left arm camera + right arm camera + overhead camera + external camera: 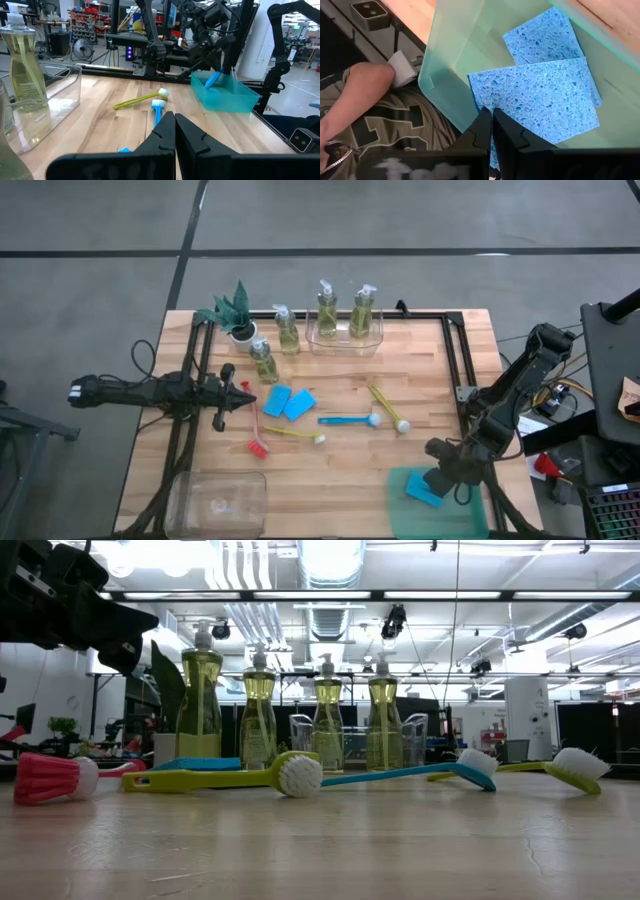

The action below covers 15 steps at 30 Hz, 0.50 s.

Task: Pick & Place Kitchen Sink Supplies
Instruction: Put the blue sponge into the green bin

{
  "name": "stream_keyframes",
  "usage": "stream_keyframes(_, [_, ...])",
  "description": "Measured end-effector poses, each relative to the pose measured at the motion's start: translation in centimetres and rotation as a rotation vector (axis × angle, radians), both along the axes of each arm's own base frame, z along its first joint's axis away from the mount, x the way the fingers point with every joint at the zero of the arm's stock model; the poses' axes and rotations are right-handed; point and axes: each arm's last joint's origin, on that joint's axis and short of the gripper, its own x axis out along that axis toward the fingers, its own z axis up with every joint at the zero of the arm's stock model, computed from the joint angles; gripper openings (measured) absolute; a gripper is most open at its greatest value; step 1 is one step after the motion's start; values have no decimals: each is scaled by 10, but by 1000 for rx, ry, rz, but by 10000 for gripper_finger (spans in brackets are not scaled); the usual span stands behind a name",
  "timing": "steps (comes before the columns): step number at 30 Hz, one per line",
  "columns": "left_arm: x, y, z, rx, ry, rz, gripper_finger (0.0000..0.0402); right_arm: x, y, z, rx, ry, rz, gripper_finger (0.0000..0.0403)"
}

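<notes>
My right gripper (492, 111) is over the teal bin (460, 515) at the table's near right corner, shut on a blue sponge (540, 95). A second blue sponge (543, 37) lies on the bin floor. My left gripper (175, 127) hovers shut at the table's left side, touching nothing. Beside it two more blue sponges (288, 401) lie flat on the table. Around them lie a red brush (256, 430), a yellow brush (296, 433), a blue brush (348, 420) and another yellow brush (388, 408). Two soap bottles (275, 345) stand on the table, and two more (344, 312) stand in a clear tray. My right gripper pinches the blue sponge between its two fingers at one edge (496, 102), coming from above and pointing down into the bin. The sponge (214, 80) hangs tilted below the fingers, its lower end inside the teal bin and over the second sponge. Whether it rests there I cannot tell.
A small green plant (235, 310) in a white pot stands at the far left corner. A clear bin (218, 502) sits at the near left edge. A person's arm (367, 85) shows just beyond the teal bin, off the table's edge. Bare wood lies between the brushes and the near edge.
</notes>
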Motion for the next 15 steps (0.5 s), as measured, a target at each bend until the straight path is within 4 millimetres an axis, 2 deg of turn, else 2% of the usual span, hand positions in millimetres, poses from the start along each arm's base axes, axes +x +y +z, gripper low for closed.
stream_keyframes(15, [0, 0, 0, 0, 2, 0, 0, 1, 0, 1, -23, -46, -2, 9])
